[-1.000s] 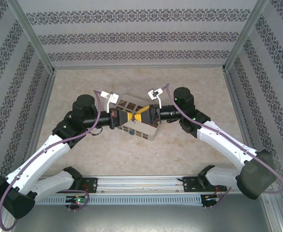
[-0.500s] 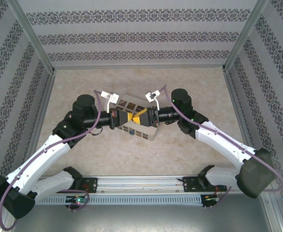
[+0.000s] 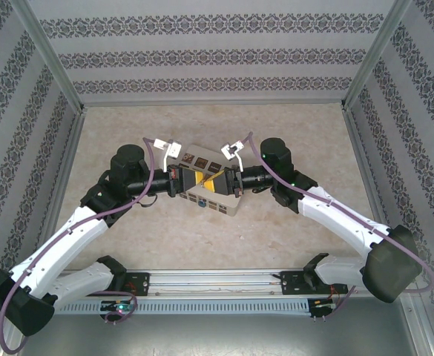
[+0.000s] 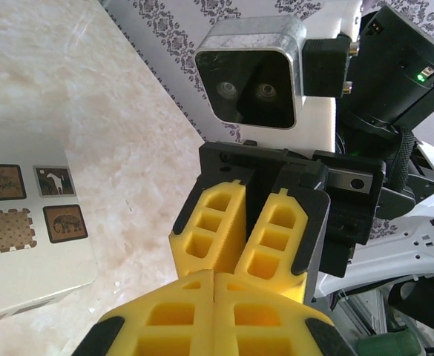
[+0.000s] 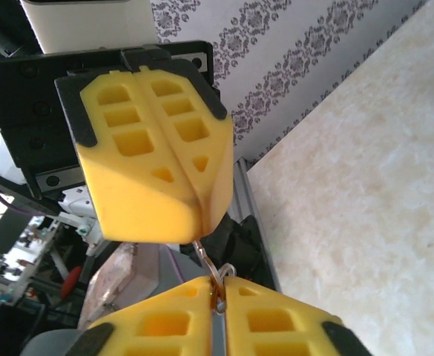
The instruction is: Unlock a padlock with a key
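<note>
Horizontally, left tool [image 3: 194,180] opposite right tool [image 3: 217,182].

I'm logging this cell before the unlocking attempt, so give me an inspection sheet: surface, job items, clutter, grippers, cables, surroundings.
Surface: pale marbled table.
Job's things: thin silvery loop between the two sets of fingertips, with a silvery strip just below it. Cannot tell which is padlock and which is key.
Clutter: cream box with picture tiles, lying on the table beneath the grippers.
Grippers: left gripper shut on the silvery loop's wire end; right gripper still closing on the silvery loop.
Cables: purple cable along each arm, hanging in slack curves.
Surroundings: patterned walls, metal frame, rail at the near edge.
</note>
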